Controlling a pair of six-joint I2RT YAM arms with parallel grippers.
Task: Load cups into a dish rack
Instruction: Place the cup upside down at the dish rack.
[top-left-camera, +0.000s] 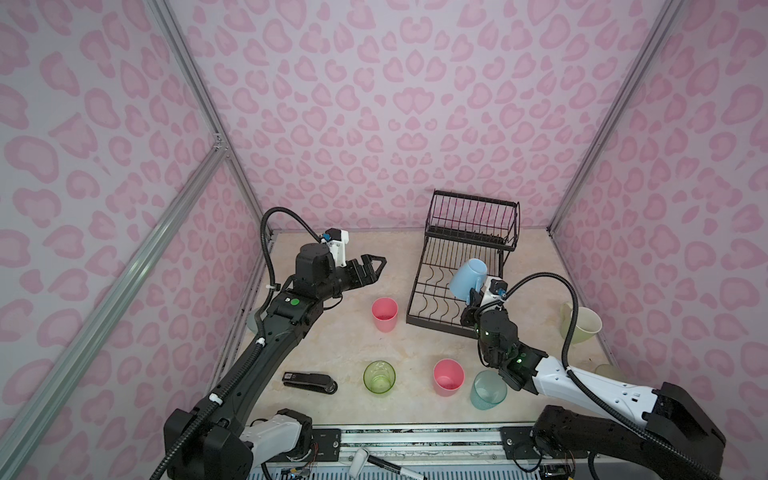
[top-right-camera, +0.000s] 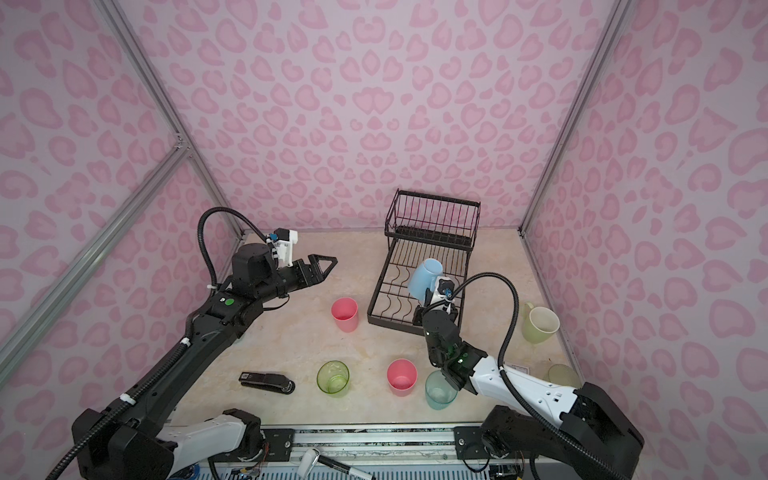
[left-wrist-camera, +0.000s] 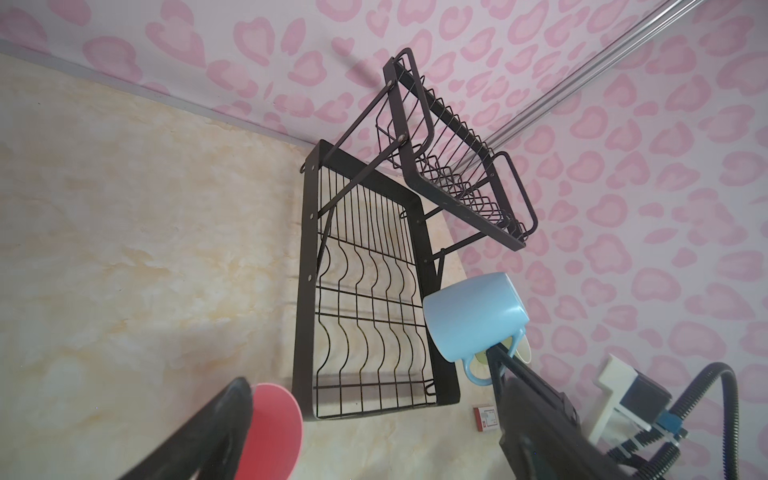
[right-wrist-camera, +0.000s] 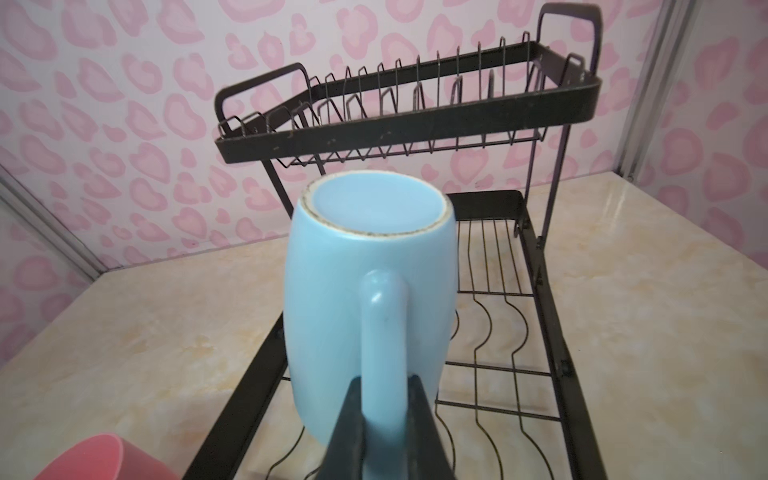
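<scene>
The black wire dish rack (top-left-camera: 415, 291) (top-right-camera: 376, 291) stands at the back right, with nothing resting in either tier. My right gripper (top-left-camera: 473, 296) (right-wrist-camera: 384, 399) is shut on the handle of a light blue mug (top-left-camera: 467, 277) (right-wrist-camera: 365, 270). It holds the mug bottom-up and tilted above the rack's lower grid. My left gripper (top-left-camera: 374, 266) (left-wrist-camera: 365, 382) hovers open and holds nothing, left of the rack and above a pink tumbler (top-left-camera: 384, 313) (left-wrist-camera: 274, 428). Near the front stand a green tumbler (top-left-camera: 379, 376), a second pink tumbler (top-left-camera: 448, 376) and a teal tumbler (top-left-camera: 488, 388).
A pale yellow-green mug (top-left-camera: 579, 322) and a yellowish tumbler (top-left-camera: 606, 372) stand by the right wall, partly behind my right arm's cable. A grey-blue tumbler (top-left-camera: 252, 322) peeks out behind my left arm. A black stapler (top-left-camera: 309, 381) lies at front left.
</scene>
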